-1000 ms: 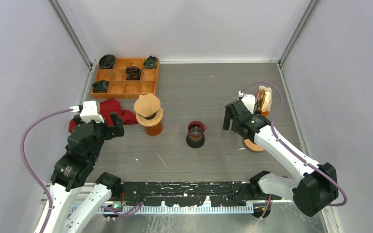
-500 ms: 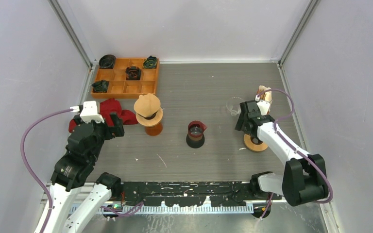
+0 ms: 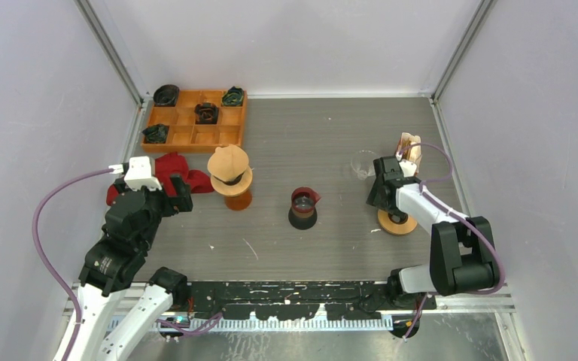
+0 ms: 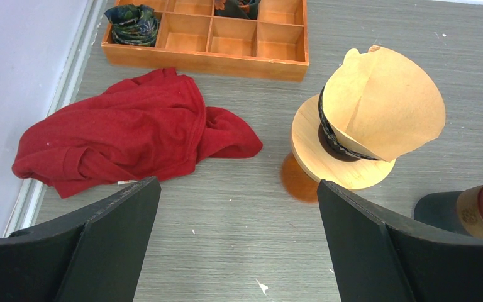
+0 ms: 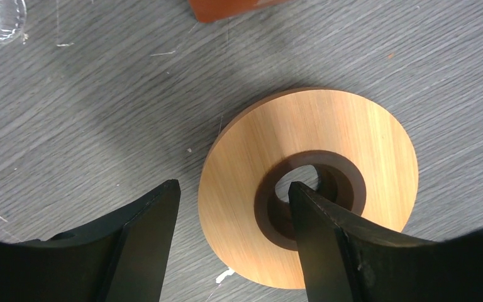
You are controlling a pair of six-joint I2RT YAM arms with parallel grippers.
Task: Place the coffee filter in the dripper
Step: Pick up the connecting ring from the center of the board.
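On grey table point(image 3: 308, 248), straddling rim of empty dripper point(image 5: 365, 145) with parted right gripper point(image 5: 231, 189), probably to steady it, left gripper point(image 4: 237, 184) gaping idle.

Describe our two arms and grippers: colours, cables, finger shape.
Both the left arm and right arm have white links and black joint housings. A purple cable runs along each one to the wrist. The left gripper and right gripper have broad matte black fingers, with no markings visible.
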